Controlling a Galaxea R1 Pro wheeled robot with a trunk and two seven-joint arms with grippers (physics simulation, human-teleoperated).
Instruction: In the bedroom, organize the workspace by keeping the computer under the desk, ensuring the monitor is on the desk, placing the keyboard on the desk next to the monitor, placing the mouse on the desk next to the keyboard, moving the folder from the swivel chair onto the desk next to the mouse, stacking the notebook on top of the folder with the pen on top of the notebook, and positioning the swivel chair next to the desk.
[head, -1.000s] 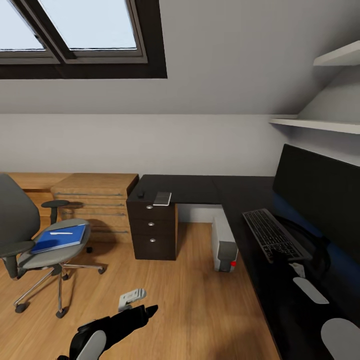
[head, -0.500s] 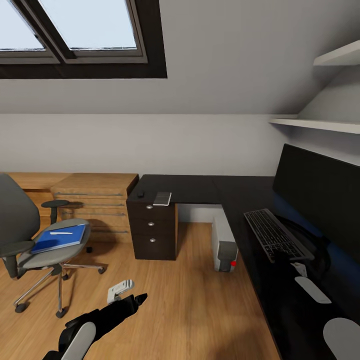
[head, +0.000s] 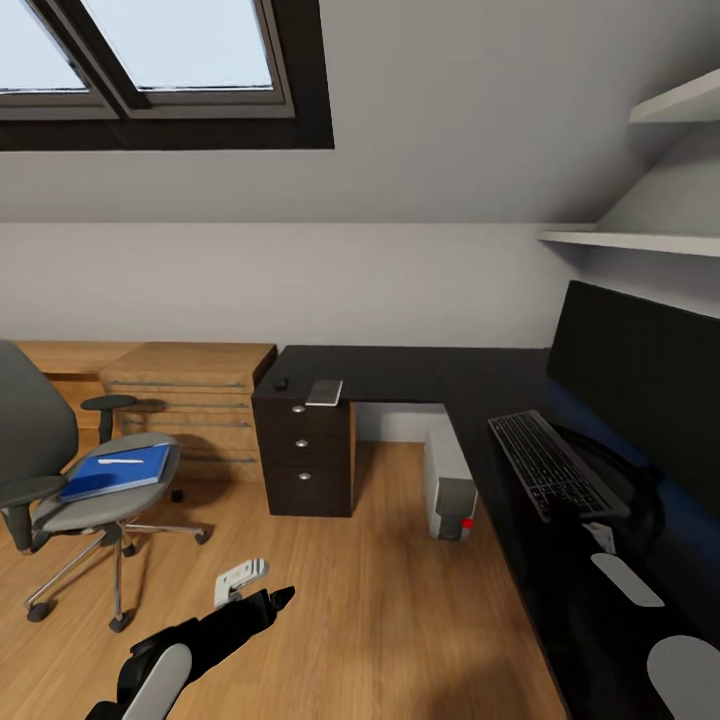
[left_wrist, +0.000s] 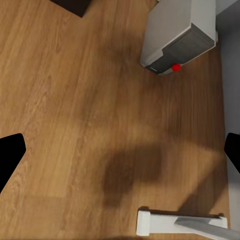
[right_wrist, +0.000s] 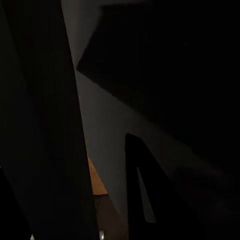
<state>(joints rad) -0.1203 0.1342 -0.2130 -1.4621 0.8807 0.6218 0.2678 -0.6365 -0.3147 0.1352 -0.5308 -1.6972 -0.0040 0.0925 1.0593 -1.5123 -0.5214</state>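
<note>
The folder (head: 115, 471) lay flat on the seat of the chair (head: 60, 480), well apart from the bench (head: 400, 372), with a small pale pen-like sliver resting on its blue cover. It looked thin, light and fairly stiff, so it would probably slide on the upholstery rather than fold; the best hold seemed to be an edge overhanging or near the seat's front, pinched across its thickness and kept level so the sliver on top would not roll off. The notebook (head: 324, 392) sat at the far left end of the bench above the black drawers (head: 309, 460), beside a small dark lump that was likely the mouse (head: 282, 383); both appeared light, the notebook's glossy cover perhaps slippery, the mouse rounded and easy to squeeze out of a grip. The keyboard (head: 550, 465) lay on the bench just in front of the monitor (head: 640, 385), and the computer (head: 448, 485) stood on the floor under the bench, so those needed no handling. The left hand (head: 243, 586) hung low over the bare wood floor, its fingers spread wide and holding nothing. The right wrist view was too dark to judge whether the right hand was spread or pressed together.
</note>
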